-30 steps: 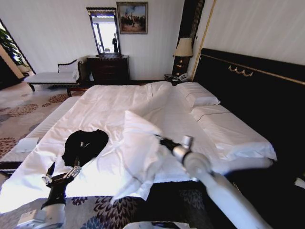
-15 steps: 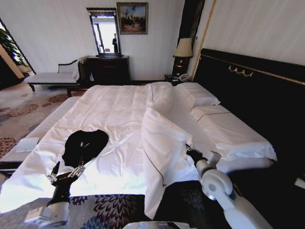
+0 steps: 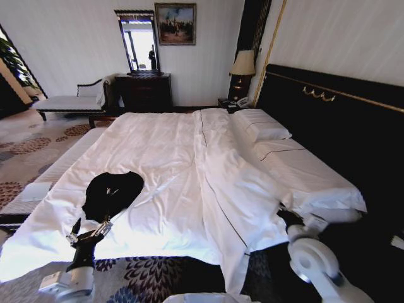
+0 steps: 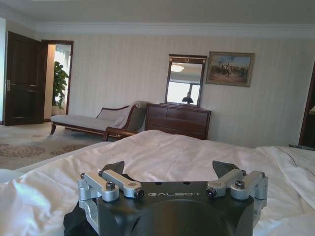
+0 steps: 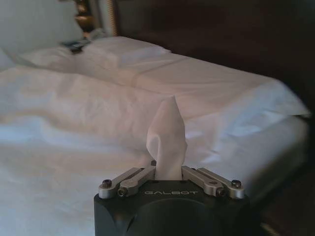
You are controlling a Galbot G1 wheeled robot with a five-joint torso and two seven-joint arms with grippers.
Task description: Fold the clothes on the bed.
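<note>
My right pincer (image 5: 169, 172) is clamped on a pinch of the white duvet (image 3: 189, 170), and the right wrist view makes that plain: a peak of white cloth stands up between the closed fingers. From the head view I get less of that; my right pincer (image 3: 291, 219) sits low at the near corner of the bed (image 3: 315, 183), on the headboard side, dark against the duvet's edge, and the grip itself is too small to read there. The duvet's turned edge runs from that corner up the bed toward the pillows (image 3: 262, 126).

My left pincer (image 3: 88, 235) hovers at the foot edge of the bed, just short of the black T-shirt (image 3: 112, 191), fingers spread and holding nothing. The left wrist view confirms it: left pincer (image 4: 172, 174) wide open over the white cover, with a scrap of black T-shirt (image 4: 74, 223) showing beside the housing. The head view gives the shirt whole: a rumpled dark heap on the duvet near the bed's foot edge, well apart from my right pincer.
</note>
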